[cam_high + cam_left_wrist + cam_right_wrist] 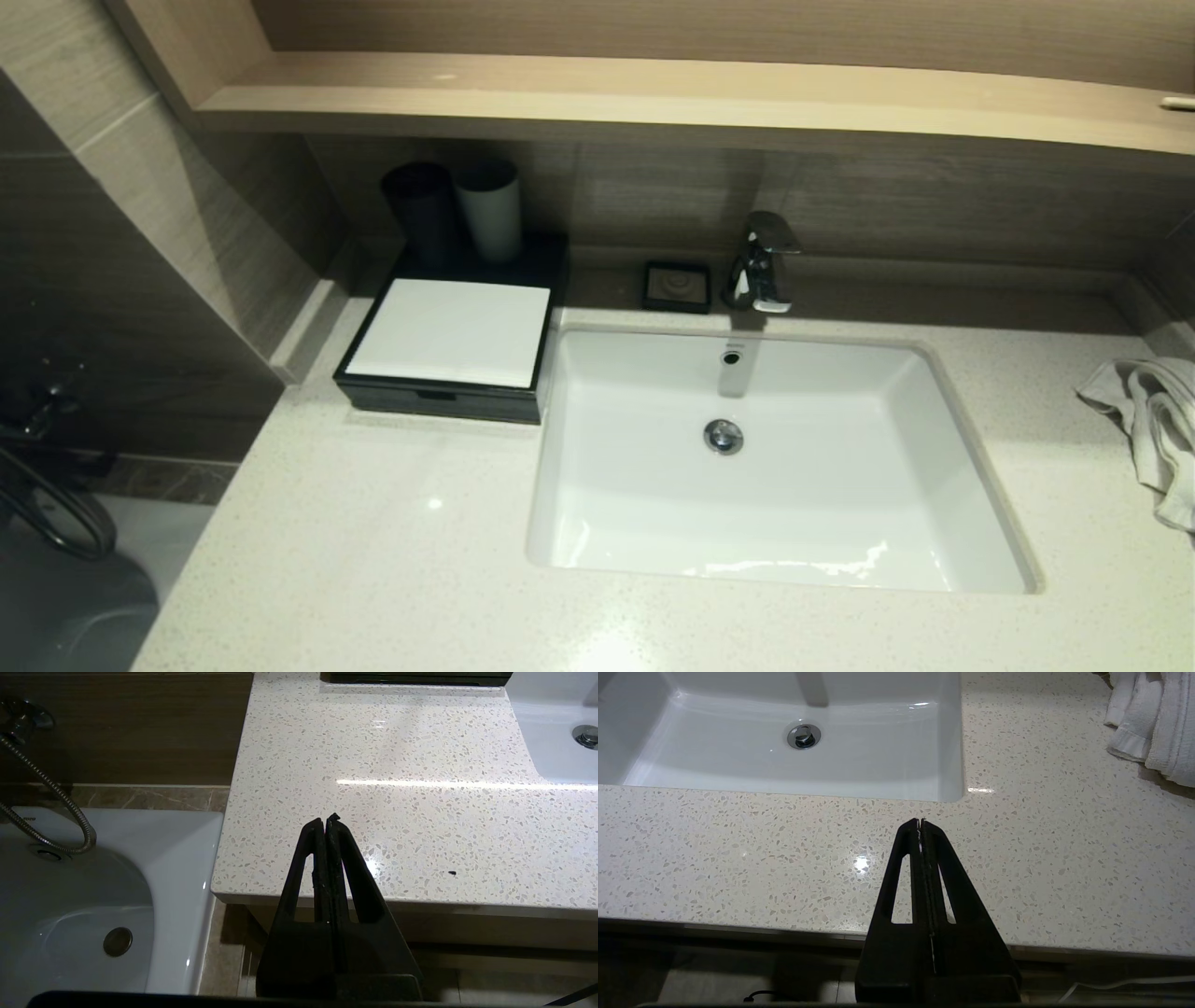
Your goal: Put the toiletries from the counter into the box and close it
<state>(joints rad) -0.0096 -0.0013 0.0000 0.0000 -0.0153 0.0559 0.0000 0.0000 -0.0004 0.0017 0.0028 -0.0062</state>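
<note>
The black box (450, 343) with its white top panel stands at the back left of the speckled counter (373, 541), beside the basin, its front drawer pushed in. No toiletries show in any view. My left gripper (325, 820) is shut and empty, held over the counter's front left corner. My right gripper (920, 822) is shut and empty, hanging over the counter's front edge before the basin's right corner. Neither gripper shows in the head view.
A white basin (775, 457) is set into the counter, with a chrome tap (764, 261) behind it. A dark cup (422, 210) and a grey cup (490, 210) stand behind the box. A black soap dish (677, 286) sits by the tap. A white towel (1153, 420) lies at the right.
</note>
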